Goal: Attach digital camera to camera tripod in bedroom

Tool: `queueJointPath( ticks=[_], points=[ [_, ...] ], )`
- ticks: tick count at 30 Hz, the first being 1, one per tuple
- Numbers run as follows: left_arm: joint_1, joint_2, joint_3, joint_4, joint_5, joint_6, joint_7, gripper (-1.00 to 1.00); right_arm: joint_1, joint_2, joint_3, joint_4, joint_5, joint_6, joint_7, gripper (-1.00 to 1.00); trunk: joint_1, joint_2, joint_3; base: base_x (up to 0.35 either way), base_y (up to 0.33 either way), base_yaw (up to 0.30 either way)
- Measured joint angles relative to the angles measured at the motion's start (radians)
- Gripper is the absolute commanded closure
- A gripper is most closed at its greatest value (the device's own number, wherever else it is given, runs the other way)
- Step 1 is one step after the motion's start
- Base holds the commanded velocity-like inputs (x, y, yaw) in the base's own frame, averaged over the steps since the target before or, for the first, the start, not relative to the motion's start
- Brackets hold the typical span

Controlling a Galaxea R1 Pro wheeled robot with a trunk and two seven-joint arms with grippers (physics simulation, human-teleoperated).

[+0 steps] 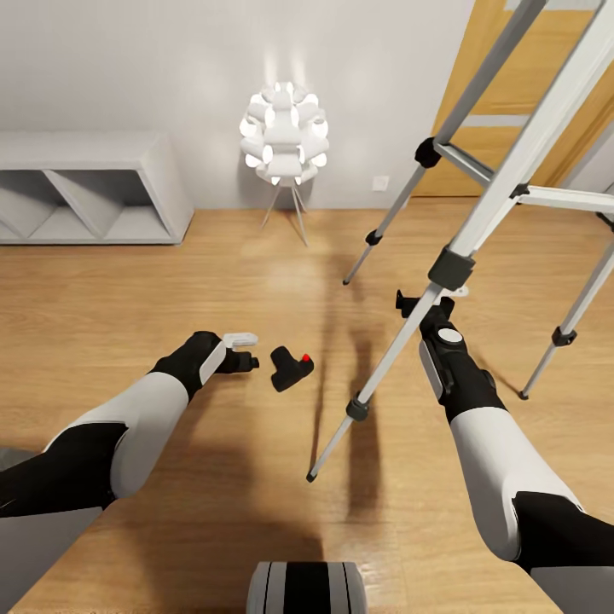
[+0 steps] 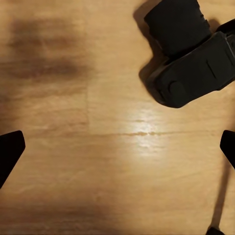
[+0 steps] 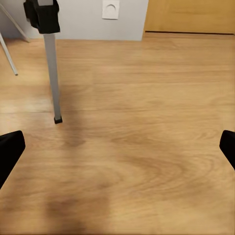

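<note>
The digital camera (image 1: 291,367), small and black with a red button, lies on the light wood floor just right of my left gripper (image 1: 247,350). In the left wrist view the camera (image 2: 191,54) lies ahead and off to one side of the open left gripper (image 2: 119,149), whose fingertips (image 2: 10,152) are spread wide with only floor between them. The camera tripod (image 1: 477,230) stands at the right on silver-grey legs. My right gripper (image 1: 424,305) is held just behind its nearest leg. The right gripper (image 3: 119,149) is open and holds nothing, with a tripod leg (image 3: 51,63) beyond it.
A white ball-shaped lamp (image 1: 284,132) on thin legs stands against the far wall. A low grey shelf unit (image 1: 85,196) sits at the back left. A wooden door (image 1: 529,94) is behind the tripod, and a wall socket (image 1: 380,182) beside it. The tripod's legs span the right floor.
</note>
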Motion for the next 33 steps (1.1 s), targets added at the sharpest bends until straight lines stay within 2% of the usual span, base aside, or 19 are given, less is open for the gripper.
queueJointPath(
  ticks=[5, 15, 22, 26, 28, 30, 33],
  points=[
    [0.000, -0.001, 0.000, 0.000, 0.000, 0.000, 0.001, -1.00, 0.000, -0.001, 0.000, 0.000, 0.000, 0.000, 0.000, -1.00, 0.000, 0.000, -0.008, 0.000, 0.000, 0.000],
    [0.000, -0.011, 0.002, -0.023, -0.001, 0.000, 0.002, -1.00, 0.000, -0.002, 0.000, -0.001, 0.002, -0.002, 0.000, -1.00, 0.005, -0.002, -0.063, 0.000, 0.000, 0.000],
    [0.000, -0.021, 0.002, -0.195, -0.001, 0.006, 0.002, -1.00, 0.000, -0.002, 0.000, -0.001, 0.002, -0.002, 0.000, -1.00, 0.008, -0.004, -0.100, 0.000, 0.000, 0.000],
    [0.000, -0.033, -0.001, -0.321, -0.001, 0.093, 0.002, -1.00, 0.000, -0.002, 0.000, -0.001, 0.002, -0.002, 0.000, -1.00, 0.009, -0.005, -0.122, 0.000, 0.000, 0.000],
    [0.000, -0.037, -0.010, -0.356, -0.001, 0.120, 0.002, -1.00, 0.000, -0.002, 0.000, -0.001, 0.002, -0.002, 0.000, -1.00, 0.010, -0.005, -0.133, 0.000, 0.000, 0.000],
    [0.000, -0.040, -0.037, -0.378, 0.000, 0.137, 0.002, -1.00, 0.000, -0.002, 0.000, -0.001, 0.002, -0.002, 0.000, -1.00, 0.011, -0.006, -0.143, 0.000, 0.000, 0.000],
    [0.000, -0.041, -0.113, -0.392, 0.001, 0.148, 0.002, -1.00, 0.000, -0.003, 0.000, -0.001, 0.003, -0.002, 0.000, -1.00, 0.013, -0.007, -0.159, 0.000, 0.000, 0.000]
  ],
)
